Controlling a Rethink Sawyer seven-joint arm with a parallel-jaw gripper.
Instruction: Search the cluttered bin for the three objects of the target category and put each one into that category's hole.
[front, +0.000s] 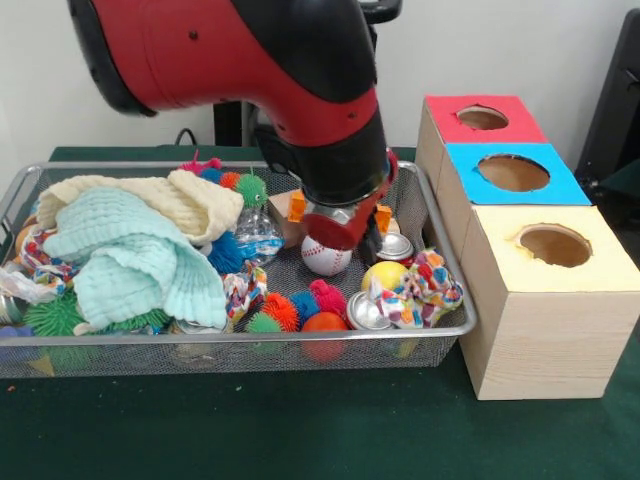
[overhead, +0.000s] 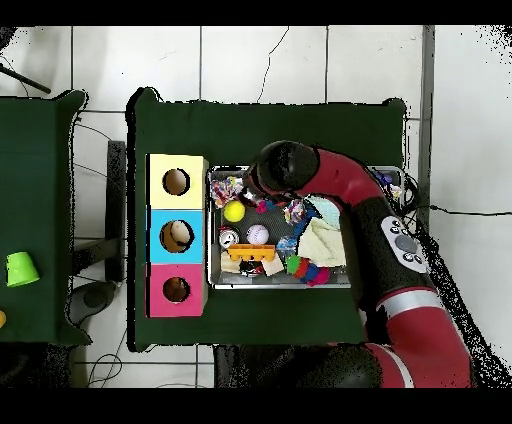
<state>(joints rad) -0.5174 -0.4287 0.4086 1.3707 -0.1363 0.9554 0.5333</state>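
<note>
The bin (front: 440, 330), a shallow silver wire-mesh basket with a thick rim, rests on the green-covered counter (front: 300, 430) and serves as the reference for all positions below. Directly beside one short end of the bin stand three wooden boxes in a row, each with a round hole in its top: the yellow-topped box (front: 545, 300), the blue-topped box (front: 560, 180) and the red-topped box (front: 450, 125). In the overhead view the same bin (overhead: 214, 230) lies with these boxes along its edge. The red and black arm (front: 250, 60) reaches down into the bin near the box end, and the gripper (front: 338, 222) sits to one side of a white baseball (front: 326, 258) lying on the mesh. The two ends of an orange block (front: 296, 205) show at either side of the gripper body, behind it. Inside the bin, toward the end away from the boxes, a cream knitted cloth (front: 150, 200) and a pale mint cloth (front: 130, 260) lie heaped over other items. Near the baseball lie a yellow ball (front: 384, 275), a silver can (front: 365, 312), a multicoloured fabric piece (front: 430, 285) and several spiky rubber balls, including an orange one (front: 281, 310) and a green one (front: 251, 188).
</note>
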